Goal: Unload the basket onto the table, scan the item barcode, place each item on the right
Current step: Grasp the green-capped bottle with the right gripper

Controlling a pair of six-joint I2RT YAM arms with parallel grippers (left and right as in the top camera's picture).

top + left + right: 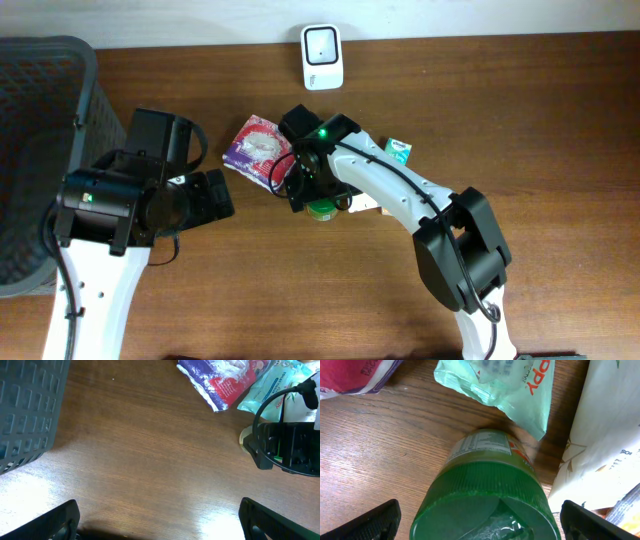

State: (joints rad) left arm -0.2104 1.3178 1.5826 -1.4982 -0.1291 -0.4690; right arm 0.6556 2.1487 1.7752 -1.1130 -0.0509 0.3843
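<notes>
Overhead: my right gripper (305, 193) is hanging over the green-lidded jar (322, 210) mid-table, with the grey mesh basket (40, 90) sitting far left, contents unclear. Left wrist: my left gripper (160, 522) is gaping above the tabletop (150, 460). Right wrist: my fingers (370, 522) are standing wide, flanking the upright jar (485, 490), lid up.

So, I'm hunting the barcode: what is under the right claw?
A green-lidded jar sits below the open right claw, ungripped. Its lid and part of its label show; its base and far side are hidden, and no barcode is visible.

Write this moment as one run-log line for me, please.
left hand open, over table | right hand open, above green-lidded jar | nothing held | scanner at far edge
</notes>
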